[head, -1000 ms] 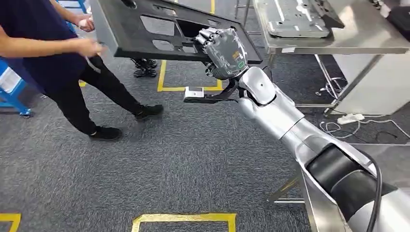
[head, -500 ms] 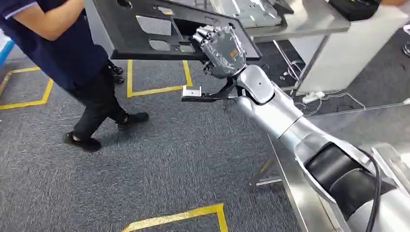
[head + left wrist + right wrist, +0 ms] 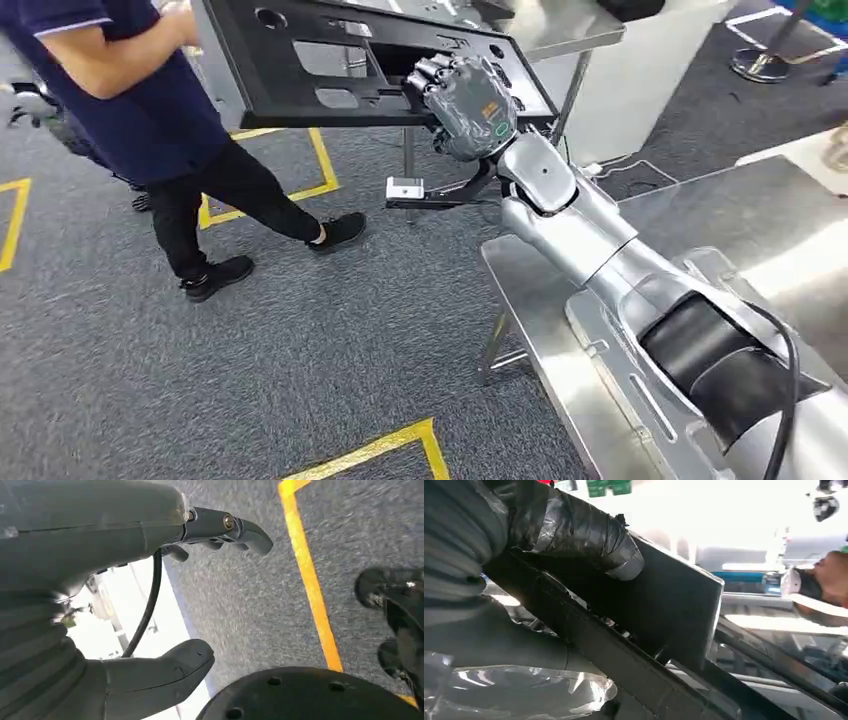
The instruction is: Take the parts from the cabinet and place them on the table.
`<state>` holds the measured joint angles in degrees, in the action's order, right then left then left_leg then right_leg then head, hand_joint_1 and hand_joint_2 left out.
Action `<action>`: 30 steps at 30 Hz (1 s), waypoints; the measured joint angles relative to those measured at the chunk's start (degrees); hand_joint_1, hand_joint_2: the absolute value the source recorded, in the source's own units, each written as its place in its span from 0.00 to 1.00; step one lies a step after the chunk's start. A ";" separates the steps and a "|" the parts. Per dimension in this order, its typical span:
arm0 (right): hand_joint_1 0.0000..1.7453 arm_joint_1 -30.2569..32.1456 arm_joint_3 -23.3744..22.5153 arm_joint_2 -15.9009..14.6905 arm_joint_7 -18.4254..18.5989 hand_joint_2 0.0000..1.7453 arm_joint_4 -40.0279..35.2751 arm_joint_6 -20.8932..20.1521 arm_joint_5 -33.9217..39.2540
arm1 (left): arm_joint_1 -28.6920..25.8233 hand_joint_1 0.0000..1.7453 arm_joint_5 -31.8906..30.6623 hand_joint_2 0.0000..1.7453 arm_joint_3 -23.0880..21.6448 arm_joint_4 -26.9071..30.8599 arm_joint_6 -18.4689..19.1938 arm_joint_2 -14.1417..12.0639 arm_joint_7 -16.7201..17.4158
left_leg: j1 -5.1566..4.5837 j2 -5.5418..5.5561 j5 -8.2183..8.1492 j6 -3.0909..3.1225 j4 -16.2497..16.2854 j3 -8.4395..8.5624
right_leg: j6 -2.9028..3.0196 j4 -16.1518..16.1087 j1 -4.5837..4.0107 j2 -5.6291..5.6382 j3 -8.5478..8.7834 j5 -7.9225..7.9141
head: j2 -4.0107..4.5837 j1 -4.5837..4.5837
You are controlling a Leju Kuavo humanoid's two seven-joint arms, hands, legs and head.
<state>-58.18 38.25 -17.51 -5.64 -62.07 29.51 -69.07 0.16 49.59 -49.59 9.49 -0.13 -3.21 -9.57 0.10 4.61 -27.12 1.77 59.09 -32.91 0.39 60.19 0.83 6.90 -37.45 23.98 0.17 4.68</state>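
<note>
Right hand (image 3: 462,105) grasps black panel (image 3: 330,60) at its near edge; panel runs left, out past table's (image 3: 560,340) left edge. Left hand (image 3: 100,605) open.

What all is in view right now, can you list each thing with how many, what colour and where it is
Panel part: one, black with cut-outs, held up in the air ahead of the robot.
Metal tables: two, silver, one under the right arm, one behind the panel.
Floor tape: several yellow lines on the grey carpet.
Cables: a few, pale, on the floor by the white cabinet.
Person: one, dark blue shirt, black trousers, standing left of the panel.
Right hand: one, grey, grips the panel's near edge.
Left hand: one, grey, hangs above the carpet, holds nothing.
</note>
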 joint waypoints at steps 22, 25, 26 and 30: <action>1.00 -7.89 7.06 0.94 4.31 1.00 8.92 -12.66 -8.18 | 0.35 0.00 0.46 1.00 -0.11 -0.05 -0.54 0.57 0.20 | 0.52 -5.35 -6.08 -2.25 8.92 -3.87 | 0.51 0.01 0.49 -6.95 0.14 0.46 | 0.00 0.04; 1.00 -7.97 8.44 1.75 4.50 1.00 9.79 -14.03 -8.00 | 0.39 0.00 0.90 1.00 -0.11 -0.05 -0.54 0.65 -0.02 | 0.52 -5.05 -7.87 -2.20 17.54 -8.07 | 0.71 0.06 0.06 -4.34 0.10 0.30 | 0.00 0.04; 1.00 -8.02 8.72 1.81 4.57 1.00 9.95 -14.32 -7.89 | 0.41 0.00 1.01 1.00 -0.11 -0.05 -0.54 0.66 -0.02 | 0.52 -4.93 -5.91 -1.93 15.14 -7.11 | 0.70 0.11 -0.01 -3.53 0.09 0.27 | 0.00 0.02; 1.00 -9.36 9.55 1.81 5.25 1.00 11.03 -14.45 -6.80 | 0.18 0.00 1.14 1.00 -0.11 -0.04 -0.70 0.66 0.00 | 0.62 0.02 -0.18 -0.76 0.32 -0.42 | -0.06 0.29 -0.04 -0.70 -0.32 -0.15 | 0.00 0.07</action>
<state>-67.54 47.80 -15.69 -0.39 -51.04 15.06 -75.87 0.34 50.73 -49.70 9.44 -0.83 -2.56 -9.58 0.72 4.63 -27.30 1.01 59.41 -33.33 0.34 60.49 0.78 6.19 -37.77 23.83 0.17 4.74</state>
